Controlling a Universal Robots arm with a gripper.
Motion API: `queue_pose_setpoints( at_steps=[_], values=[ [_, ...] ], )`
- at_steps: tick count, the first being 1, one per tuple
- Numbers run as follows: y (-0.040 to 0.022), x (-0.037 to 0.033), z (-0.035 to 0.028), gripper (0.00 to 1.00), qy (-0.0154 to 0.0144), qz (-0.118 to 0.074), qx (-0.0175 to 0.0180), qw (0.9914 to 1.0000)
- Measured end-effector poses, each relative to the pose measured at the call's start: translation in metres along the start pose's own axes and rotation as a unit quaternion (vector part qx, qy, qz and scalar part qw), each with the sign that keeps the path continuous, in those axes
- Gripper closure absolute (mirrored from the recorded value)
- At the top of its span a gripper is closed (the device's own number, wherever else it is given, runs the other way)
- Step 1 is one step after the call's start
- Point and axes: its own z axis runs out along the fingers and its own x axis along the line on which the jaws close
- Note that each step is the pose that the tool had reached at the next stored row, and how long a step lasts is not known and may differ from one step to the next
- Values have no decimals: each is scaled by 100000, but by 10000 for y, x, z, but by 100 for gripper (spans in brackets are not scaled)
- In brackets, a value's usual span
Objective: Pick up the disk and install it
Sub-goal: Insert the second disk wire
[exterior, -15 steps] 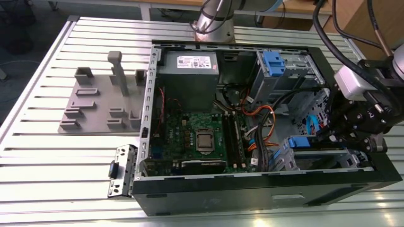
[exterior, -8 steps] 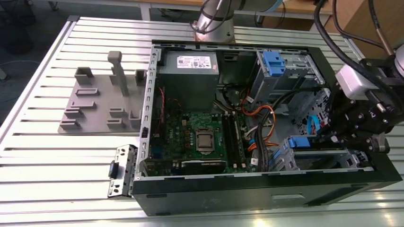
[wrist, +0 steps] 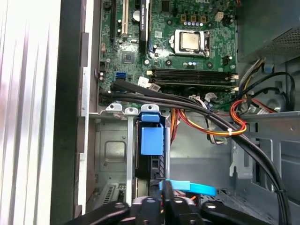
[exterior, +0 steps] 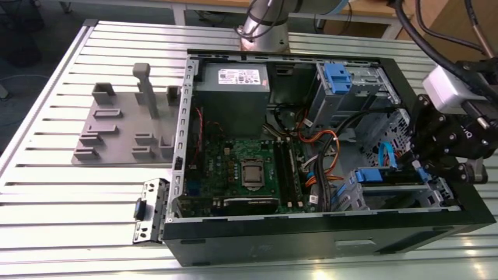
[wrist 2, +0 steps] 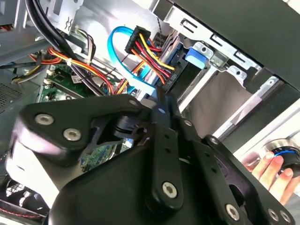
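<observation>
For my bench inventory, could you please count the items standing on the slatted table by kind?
Open computer case: 1
Grey fixture plate: 1
Metal bracket: 1
Robot arm: 1
Total: 4

Place: a robotics lab or test workshop.
Surface: ribbed aluminium profile surface [exterior: 62,192], as on a machine bench.
Work piece: opened desktop computer case [exterior: 311,233], motherboard [exterior: 241,169] bare.
Fixture: grey moulded parts holder [exterior: 116,137] beside the case.
Arm: robot base column [exterior: 263,26] mounted at the surface's far edge.
</observation>
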Motion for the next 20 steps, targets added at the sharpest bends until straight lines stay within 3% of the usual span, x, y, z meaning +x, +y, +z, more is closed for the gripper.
queue_pose_setpoints(
  at_steps=[2,8,12,17,20],
  values=[
    [-10,2,23,90,-154,20,-334,99999],
    [-54,8,71,90,-633,70,-1280,99990],
    [-86,18,99,90,-726,101,-1729,99982],
    [-105,28,131,90,-776,131,-2008,99977],
    [-106,23,110,90,-908,115,-2016,99975]
  ],
)
